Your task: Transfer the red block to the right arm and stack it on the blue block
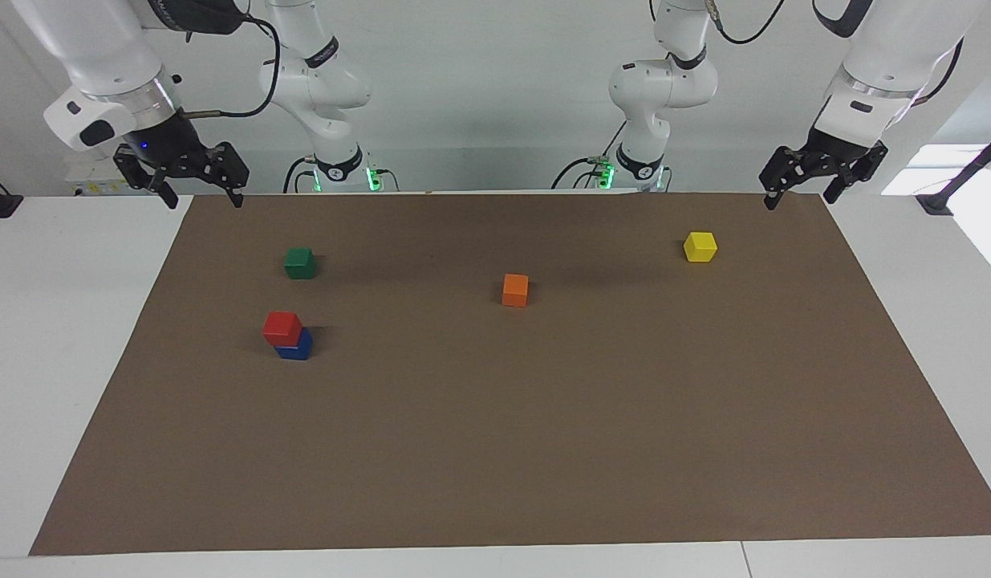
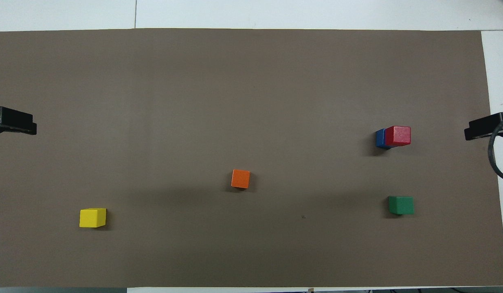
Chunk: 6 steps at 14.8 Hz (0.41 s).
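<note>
While both arms are raised clear of the blocks, the right gripper (image 1: 201,196) is seen hanging with its fingers spread apart and nothing between them, over the short edge of the brown mat (image 1: 495,449) at the right arm's end of the table. The left gripper (image 1: 798,197) is likewise held up with its fingers apart and empty, over the mat's short edge at the left arm's end. In the overhead view only the black tips of the right gripper (image 2: 484,126) and of the left gripper (image 2: 13,120) are shown, at the mat's two short edges.

The red block (image 1: 282,327) is found resting on the blue block (image 1: 296,347), slightly offset so that part of the blue one is left uncovered; the stack is placed toward the right arm's end. A green block (image 1: 300,262) is set nearer to the robots than the stack. An orange block (image 1: 515,290) is seen near the mat's middle, and a yellow block (image 1: 700,246) toward the left arm's end.
</note>
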Motion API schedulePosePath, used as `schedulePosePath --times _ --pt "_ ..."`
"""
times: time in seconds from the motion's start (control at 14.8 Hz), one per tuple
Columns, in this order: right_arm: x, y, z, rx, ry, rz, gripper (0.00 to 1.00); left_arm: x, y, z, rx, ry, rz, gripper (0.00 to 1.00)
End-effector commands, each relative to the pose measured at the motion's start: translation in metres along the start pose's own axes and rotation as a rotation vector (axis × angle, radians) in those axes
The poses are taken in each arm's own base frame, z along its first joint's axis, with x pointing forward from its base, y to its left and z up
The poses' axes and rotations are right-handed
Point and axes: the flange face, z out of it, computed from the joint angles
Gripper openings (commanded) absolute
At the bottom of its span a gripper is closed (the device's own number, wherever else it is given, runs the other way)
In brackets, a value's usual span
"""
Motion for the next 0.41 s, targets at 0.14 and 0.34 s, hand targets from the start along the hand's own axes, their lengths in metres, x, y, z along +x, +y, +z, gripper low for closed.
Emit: schedulePosePath --times 0.14,0.34 --pt "-0.0051 0.0031 -0.0015 0.026 -0.013 -0.008 1.0 -0.0098 -0.0024 -0.0002 -0.011 -0.014 -0.002 1.0" --pt "-0.006 0.0062 -0.0028 0.026 -0.012 -0.002 1.0 -0.0103 -0.0024 -0.0003 -0.011 -0.014 -0.002 1.0"
